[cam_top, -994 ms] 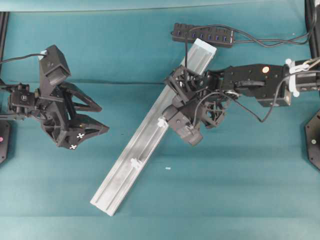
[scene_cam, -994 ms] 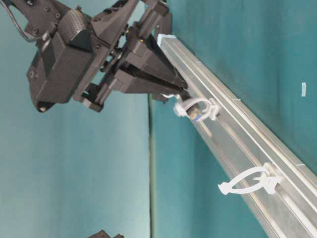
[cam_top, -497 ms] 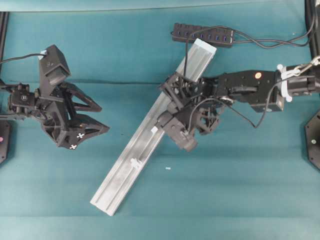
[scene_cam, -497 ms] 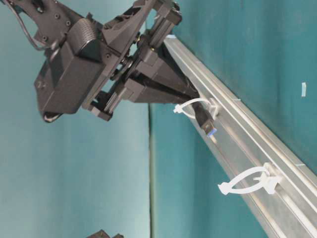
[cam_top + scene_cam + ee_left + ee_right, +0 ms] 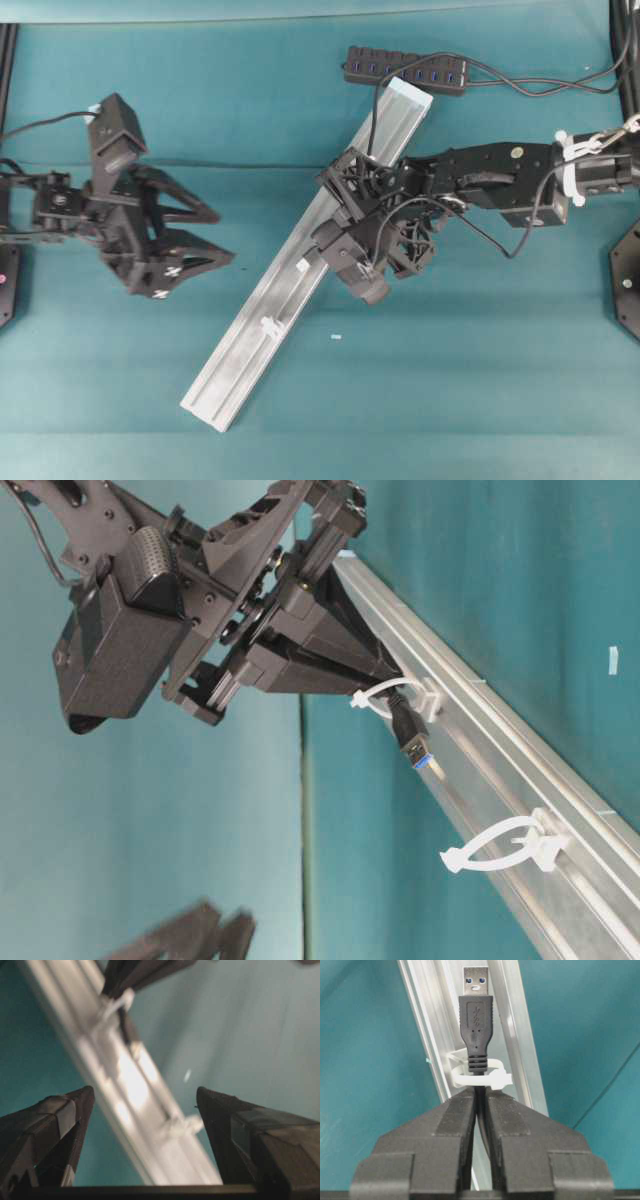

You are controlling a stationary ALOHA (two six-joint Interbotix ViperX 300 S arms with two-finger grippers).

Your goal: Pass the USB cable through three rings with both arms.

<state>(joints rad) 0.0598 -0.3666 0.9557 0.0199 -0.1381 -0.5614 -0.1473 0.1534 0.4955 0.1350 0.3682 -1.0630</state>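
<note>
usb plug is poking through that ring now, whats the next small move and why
Probably bring the open left gripper over to take the plug beyond the ring. The plug has cleared that ring, but the right gripper, shut on the cable, sits right behind it and can hardly push further. The next ring is still empty.

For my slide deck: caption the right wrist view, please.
Right gripper pinches the USB cable, its plug poking through a white ring on the rail.
</note>
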